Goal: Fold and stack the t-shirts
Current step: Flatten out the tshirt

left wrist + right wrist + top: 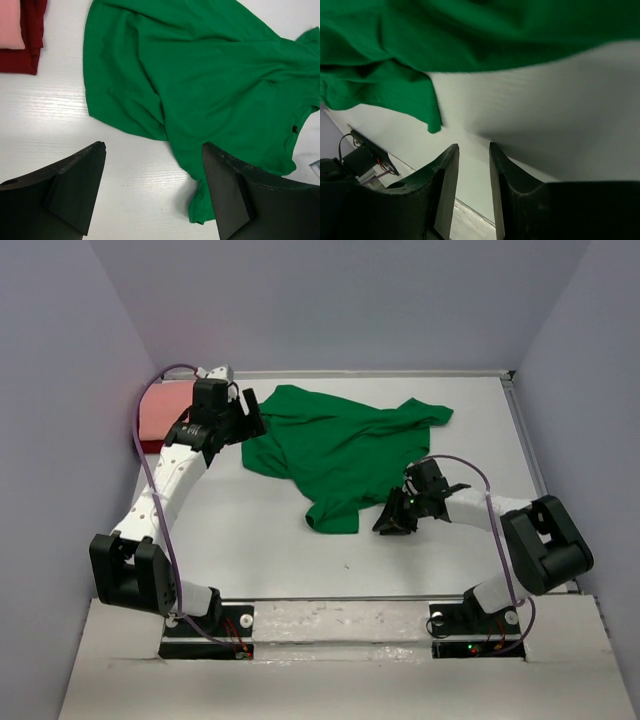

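A bright green t-shirt [340, 450] lies crumpled and unfolded in the middle of the white table [260, 540]. My left gripper [250, 420] hovers over its left edge, open wide, with bare table between the fingers [154, 147] and green cloth [210, 75] beside the right finger. My right gripper [390, 520] is low at the shirt's near corner. Its jaws [473, 146] stand a narrow gap apart with nothing between them, and the green hem [420, 40] lies just ahead. At the far left a folded salmon-pink t-shirt [10, 25] rests on a folded dark red one [25, 55].
Grey walls close in the table on the left, back and right. The pink stack [160, 415] sits in the far left corner behind my left arm. A metal rail [525, 440] runs along the right edge. Both arm bases stand on the front strip [330, 625].
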`<state>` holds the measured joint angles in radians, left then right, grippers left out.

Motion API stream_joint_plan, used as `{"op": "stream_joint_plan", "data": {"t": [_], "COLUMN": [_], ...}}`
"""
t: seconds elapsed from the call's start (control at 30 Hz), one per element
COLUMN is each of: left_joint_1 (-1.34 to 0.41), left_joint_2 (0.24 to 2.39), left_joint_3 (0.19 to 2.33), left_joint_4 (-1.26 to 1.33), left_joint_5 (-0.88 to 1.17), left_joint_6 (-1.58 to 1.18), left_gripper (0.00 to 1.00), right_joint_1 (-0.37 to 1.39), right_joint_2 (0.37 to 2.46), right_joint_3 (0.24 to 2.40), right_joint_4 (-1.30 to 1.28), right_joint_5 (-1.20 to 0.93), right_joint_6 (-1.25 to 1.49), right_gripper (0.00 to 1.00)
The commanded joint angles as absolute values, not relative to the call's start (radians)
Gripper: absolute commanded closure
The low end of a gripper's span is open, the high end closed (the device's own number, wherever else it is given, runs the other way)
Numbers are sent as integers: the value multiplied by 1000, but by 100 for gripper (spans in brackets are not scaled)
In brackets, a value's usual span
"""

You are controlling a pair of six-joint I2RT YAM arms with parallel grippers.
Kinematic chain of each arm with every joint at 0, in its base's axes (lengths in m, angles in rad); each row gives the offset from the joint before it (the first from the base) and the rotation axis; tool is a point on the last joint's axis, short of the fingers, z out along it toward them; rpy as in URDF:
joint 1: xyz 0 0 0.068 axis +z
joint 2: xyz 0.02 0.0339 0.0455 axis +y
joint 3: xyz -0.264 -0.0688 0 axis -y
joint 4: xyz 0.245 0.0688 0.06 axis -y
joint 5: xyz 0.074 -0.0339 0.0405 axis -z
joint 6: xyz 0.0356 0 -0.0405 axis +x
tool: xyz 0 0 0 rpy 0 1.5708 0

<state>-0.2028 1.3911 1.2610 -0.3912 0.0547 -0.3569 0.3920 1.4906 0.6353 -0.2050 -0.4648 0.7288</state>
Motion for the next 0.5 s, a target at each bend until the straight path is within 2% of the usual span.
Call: {"op": "stream_joint_plan", "data": {"t": [0.0, 0.23, 0.47], "left_joint_1": [-207, -207, -207], "left_joint_2": [1379, 1379, 1378], "left_joint_3": [1322, 1298, 1301], "left_joint_4": [-394, -380, -382], "left_joint_5": [34, 43, 32], "left_joint_6": [-356, -359, -353], "left_gripper": [13, 13, 12], "right_joint_1": [442, 529, 597], "right_joint_2": [1557, 1669, 1623], "right_joint_3": [745, 856, 845], "right_joint_4": [-117, -126, -117], "right_joint_5": [-500, -482, -430], "right_joint_6": [712, 713, 784], "right_gripper": [61, 57, 57]}}
